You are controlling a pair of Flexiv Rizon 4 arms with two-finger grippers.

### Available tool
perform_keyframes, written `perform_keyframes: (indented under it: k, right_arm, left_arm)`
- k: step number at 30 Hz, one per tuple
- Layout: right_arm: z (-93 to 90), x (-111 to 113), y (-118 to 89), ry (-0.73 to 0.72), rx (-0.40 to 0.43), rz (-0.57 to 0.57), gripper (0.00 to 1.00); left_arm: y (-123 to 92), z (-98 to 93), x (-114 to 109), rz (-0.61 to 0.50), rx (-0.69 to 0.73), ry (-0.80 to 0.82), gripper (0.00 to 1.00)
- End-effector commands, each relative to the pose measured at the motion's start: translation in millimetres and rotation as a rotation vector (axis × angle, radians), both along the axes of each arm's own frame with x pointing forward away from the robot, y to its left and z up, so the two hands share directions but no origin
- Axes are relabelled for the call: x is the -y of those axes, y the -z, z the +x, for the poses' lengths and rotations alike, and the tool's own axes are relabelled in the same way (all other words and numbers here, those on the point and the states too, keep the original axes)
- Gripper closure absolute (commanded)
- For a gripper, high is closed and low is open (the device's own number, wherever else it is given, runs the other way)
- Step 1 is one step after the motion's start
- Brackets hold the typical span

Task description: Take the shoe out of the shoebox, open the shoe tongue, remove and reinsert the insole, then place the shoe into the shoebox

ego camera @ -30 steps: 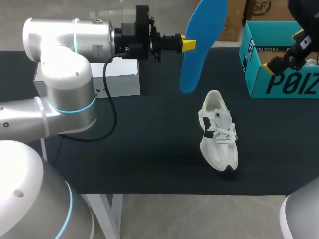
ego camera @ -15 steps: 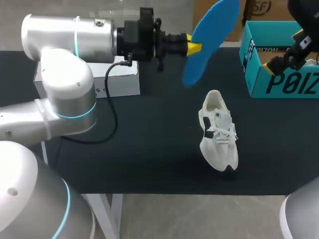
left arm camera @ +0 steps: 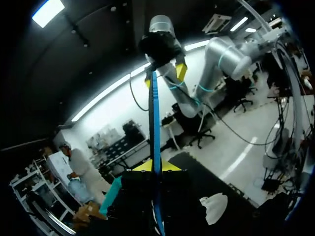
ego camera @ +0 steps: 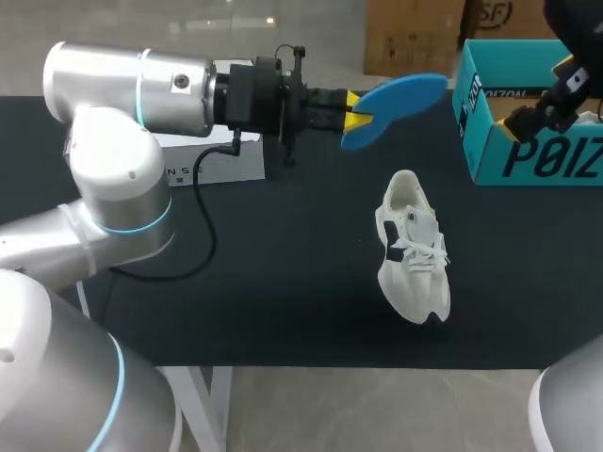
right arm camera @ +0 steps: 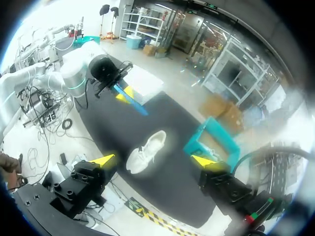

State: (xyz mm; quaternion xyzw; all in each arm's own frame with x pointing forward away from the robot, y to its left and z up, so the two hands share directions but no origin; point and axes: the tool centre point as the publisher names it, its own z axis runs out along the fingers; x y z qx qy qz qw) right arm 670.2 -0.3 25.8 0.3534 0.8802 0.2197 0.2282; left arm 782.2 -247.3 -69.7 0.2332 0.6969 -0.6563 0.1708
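Note:
A white shoe (ego camera: 413,250) lies on the black table, toe toward the front edge, empty of its insole. My left gripper (ego camera: 356,108) is shut on the blue insole (ego camera: 396,99), held above the table behind the shoe, lying nearly flat and pointing toward the teal shoebox (ego camera: 528,141). In the left wrist view the insole (left arm camera: 155,123) shows edge-on between the yellow tips (left arm camera: 156,166). My right gripper (right arm camera: 155,161) hangs high over the table, wide open and holding nothing, with the shoe (right arm camera: 147,150) and shoebox (right arm camera: 211,140) far below it.
A white box (ego camera: 203,155) stands at the back left, behind my left arm. The shoebox sits at the back right with my right arm (ego camera: 565,94) above it. Bare black tabletop (ego camera: 283,282) stretches left of the shoe.
My left wrist has turned, swinging the insole from hanging upright to nearly flat, its free end now toward the shoebox. The shoe and right arm have stayed put.

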Motion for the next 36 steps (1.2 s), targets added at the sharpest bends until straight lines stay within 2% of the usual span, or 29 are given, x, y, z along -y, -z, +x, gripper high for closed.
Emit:
perform_keyframes:
  k: [1,11,17,19,20,22,25,26,27,36]
  right_arm:
    - [1.5,-0.9,-1.1,0.001,-0.005,-0.001,0.0]
    - [1.5,-0.9,-1.1,0.001,-0.005,-0.001,0.0]
    - [1.5,-0.9,-1.1,0.001,-0.005,-0.001,0.0]
    - [1.5,-0.9,-1.1,0.001,-0.005,-0.001,0.0]
    - [1.5,-0.9,-1.1,0.001,-0.005,-0.001,0.0]
    - [1.5,-0.9,-1.1,0.001,-0.005,-0.001,0.0]
    - [1.5,-0.9,-1.1,0.001,-0.005,-0.001,0.0]
    - [1.5,-0.9,-1.1,0.001,-0.005,-0.001,0.0]
    - [1.5,-0.9,-1.1,0.001,-0.005,-0.001,0.0]
    - [1.5,-0.9,-1.1,0.001,-0.005,-0.001,0.0]
  left_arm:
    - [-0.6,2.5,-0.1,0.004,-0.001,0.006,1.0]
    - [-0.6,2.5,-0.1,0.004,-0.001,0.006,1.0]
    - [-31.9,7.1,0.6,0.148,0.398,0.028,1.0]
    - [-37.8,2.7,3.0,0.133,0.575,0.022,1.0]
    - [-39.0,0.6,2.9,0.132,0.611,0.013,1.0]
    - [-42.6,-5.4,5.1,0.168,0.755,0.005,1.0]
    - [-46.8,-9.9,8.0,0.159,0.843,0.045,1.0]
    - [-46.8,-9.1,8.6,0.191,0.835,0.071,1.0]
    - [-44.4,-6.9,10.6,0.222,0.765,0.097,1.0]
    - [-44.4,-6.9,10.6,0.222,0.765,0.097,1.0]
